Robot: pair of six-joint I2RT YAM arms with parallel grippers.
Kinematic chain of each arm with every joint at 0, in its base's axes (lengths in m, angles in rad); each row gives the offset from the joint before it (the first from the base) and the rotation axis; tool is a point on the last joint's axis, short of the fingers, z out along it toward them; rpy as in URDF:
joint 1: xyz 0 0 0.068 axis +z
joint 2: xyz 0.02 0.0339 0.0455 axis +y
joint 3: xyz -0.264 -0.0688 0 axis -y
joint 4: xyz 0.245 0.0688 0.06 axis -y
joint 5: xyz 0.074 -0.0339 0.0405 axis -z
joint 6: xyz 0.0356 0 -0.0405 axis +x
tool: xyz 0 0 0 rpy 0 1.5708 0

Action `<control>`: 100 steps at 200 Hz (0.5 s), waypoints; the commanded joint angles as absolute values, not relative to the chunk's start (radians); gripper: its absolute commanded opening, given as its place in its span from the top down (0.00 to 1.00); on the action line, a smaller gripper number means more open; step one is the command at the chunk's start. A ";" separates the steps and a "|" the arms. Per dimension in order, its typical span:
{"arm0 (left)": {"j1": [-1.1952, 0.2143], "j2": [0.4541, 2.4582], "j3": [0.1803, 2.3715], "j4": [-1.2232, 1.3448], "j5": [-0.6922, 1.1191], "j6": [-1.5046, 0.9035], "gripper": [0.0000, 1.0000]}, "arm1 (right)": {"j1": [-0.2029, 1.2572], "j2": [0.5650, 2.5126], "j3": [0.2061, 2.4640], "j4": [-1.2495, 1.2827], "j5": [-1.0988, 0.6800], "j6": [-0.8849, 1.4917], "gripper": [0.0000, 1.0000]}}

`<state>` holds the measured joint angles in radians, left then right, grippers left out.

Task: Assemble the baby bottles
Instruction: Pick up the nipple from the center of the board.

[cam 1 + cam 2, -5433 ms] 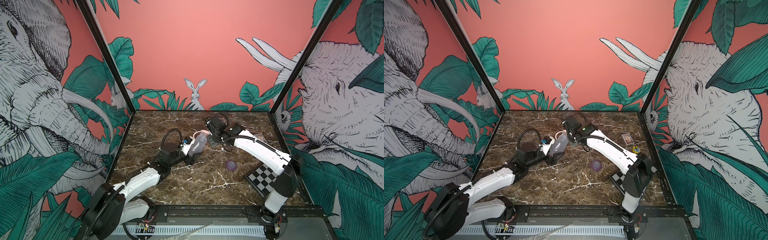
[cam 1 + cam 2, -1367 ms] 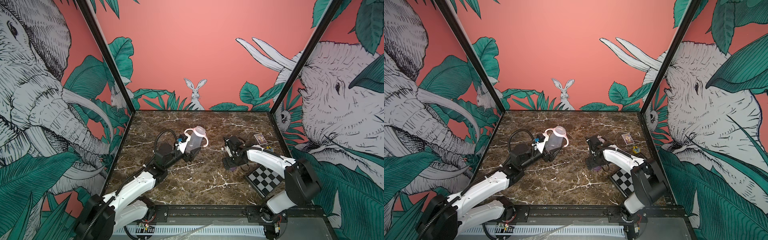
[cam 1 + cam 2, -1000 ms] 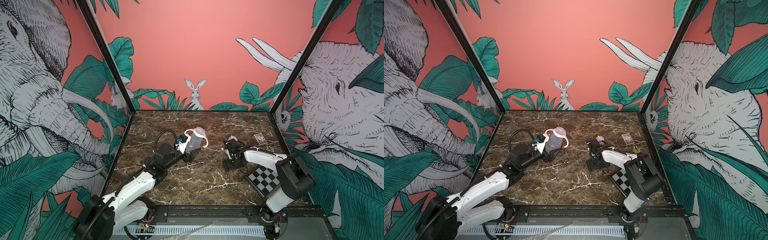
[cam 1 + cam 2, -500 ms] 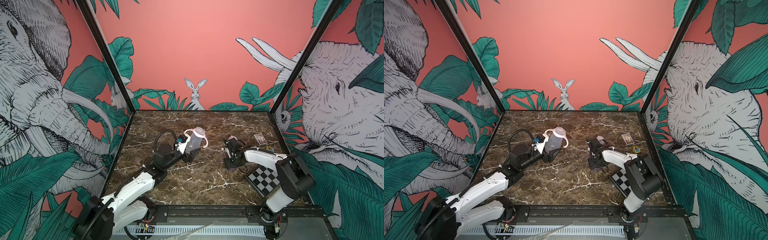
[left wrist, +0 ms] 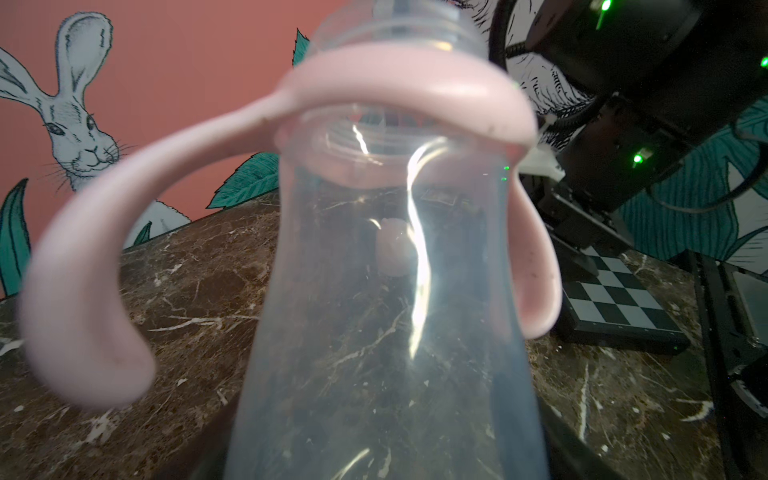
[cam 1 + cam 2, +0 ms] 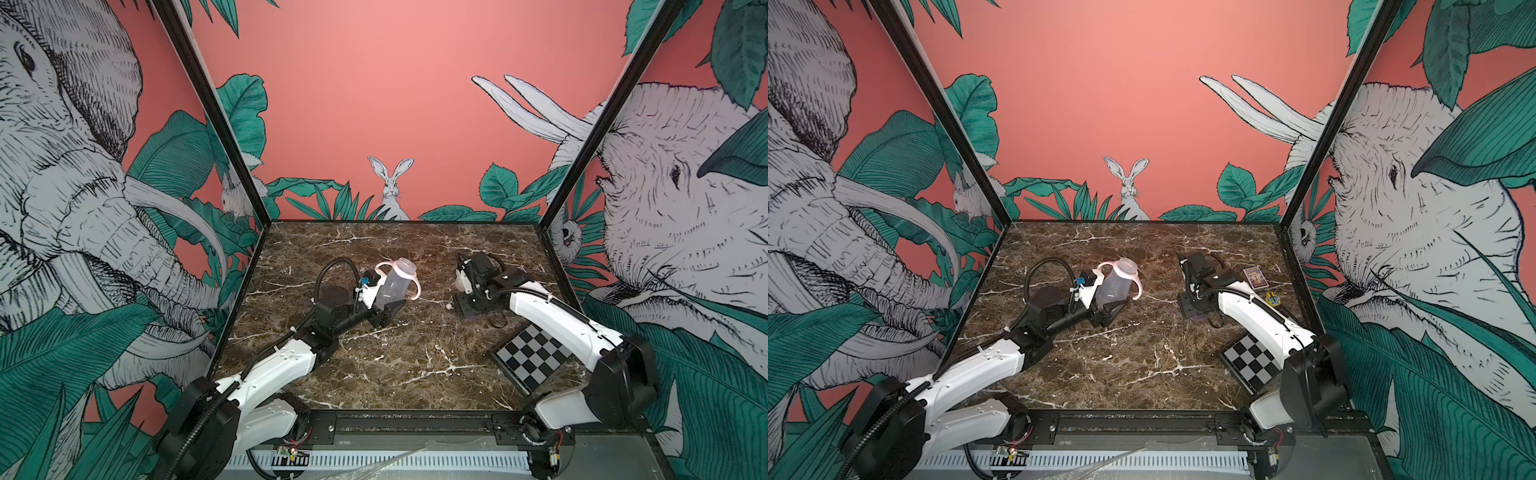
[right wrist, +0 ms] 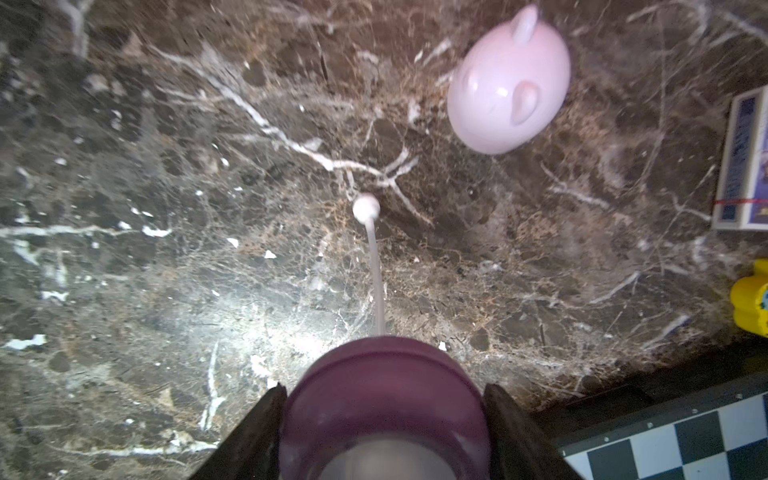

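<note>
My left gripper (image 6: 381, 311) is shut on the base of the frosted clear bottle body (image 6: 392, 286), holding it tilted above the marble. The pale pink two-handled ring (image 5: 399, 83) sits round its neck, and the mouth is uncovered. My right gripper (image 7: 384, 392) points down at the table, shut on the purple nipple collar (image 7: 384, 370). From the collar the thin straw (image 7: 376, 282) runs to its weighted ball (image 7: 365, 206) near the marble. The pink eared dome cap (image 7: 509, 83) lies on the table just beyond, apart from both grippers.
A checkerboard (image 6: 534, 357) lies at the right front, partly under the right arm. A small card box (image 6: 1255, 277) and a yellow piece (image 6: 1272, 298) sit near the right wall. The two grippers are roughly a hand's width apart above the marble table (image 6: 415, 365).
The right gripper's jaws have closed on the purple collar, with the arm now lower and further right. The left arm has held the bottle still.
</note>
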<state>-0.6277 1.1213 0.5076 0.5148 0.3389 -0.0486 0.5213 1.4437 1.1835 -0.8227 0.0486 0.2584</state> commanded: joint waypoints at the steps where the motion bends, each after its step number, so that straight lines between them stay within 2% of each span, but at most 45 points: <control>1: -0.628 1.132 0.506 0.607 0.394 -0.073 0.49 | 0.515 1.413 1.285 -0.943 0.052 0.240 0.42; 100: -0.628 1.189 0.512 0.678 0.476 -0.091 0.49 | 0.508 1.505 1.807 -1.122 -0.058 0.206 0.44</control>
<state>-0.6277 1.1851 0.5076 0.6033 0.4389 -0.0792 0.5114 1.4719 1.6814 -1.0515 -0.0139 0.2260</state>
